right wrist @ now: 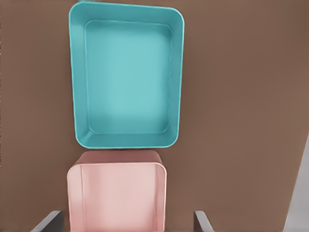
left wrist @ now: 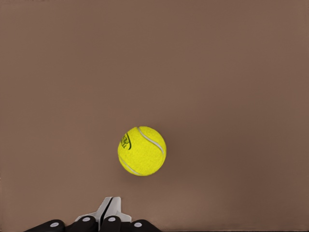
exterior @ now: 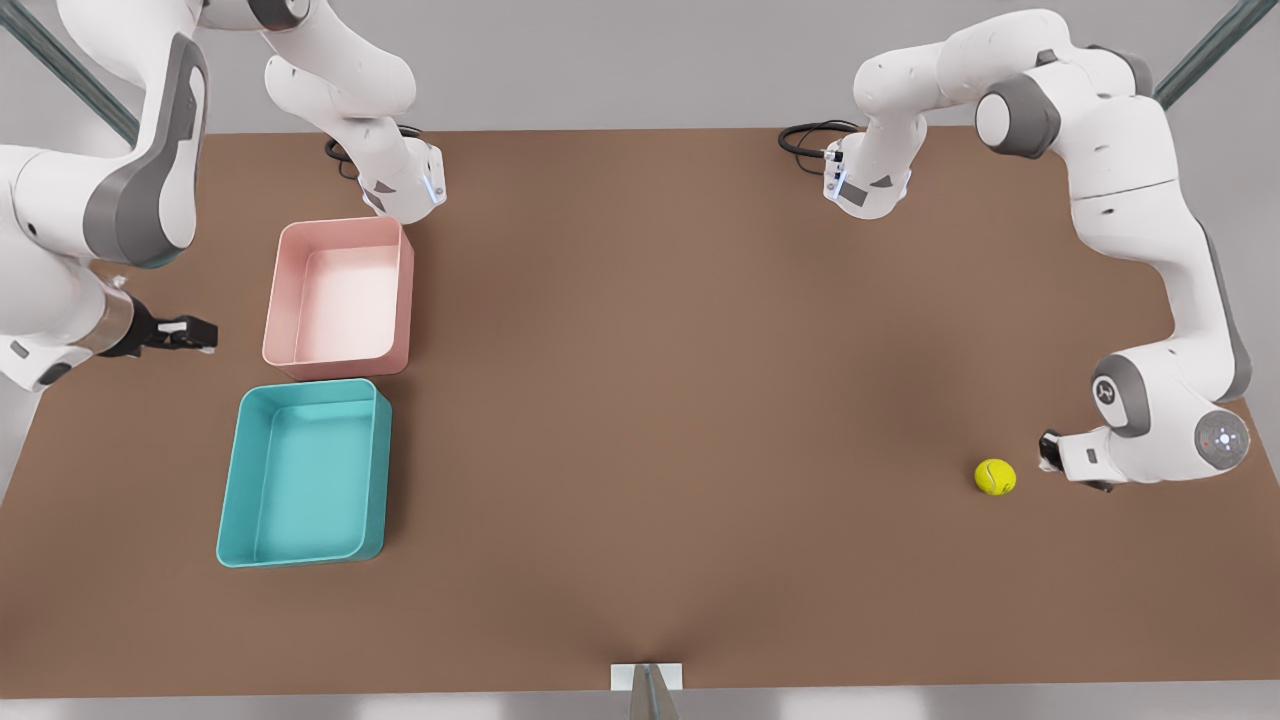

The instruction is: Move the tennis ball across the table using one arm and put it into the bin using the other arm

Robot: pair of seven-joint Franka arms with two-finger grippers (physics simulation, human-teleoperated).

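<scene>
Left arm: reaches in from the front view's right, elbow bent, wrist low over the table.
Left gripper (exterior: 1047, 452): fingers (left wrist: 110, 209) pressed together, pointing toward the front view's left.
Right arm: folded at the front view's left edge.
Right gripper (exterior: 205, 334): fingers (right wrist: 48, 221) spread wide, held above the table.
</scene>
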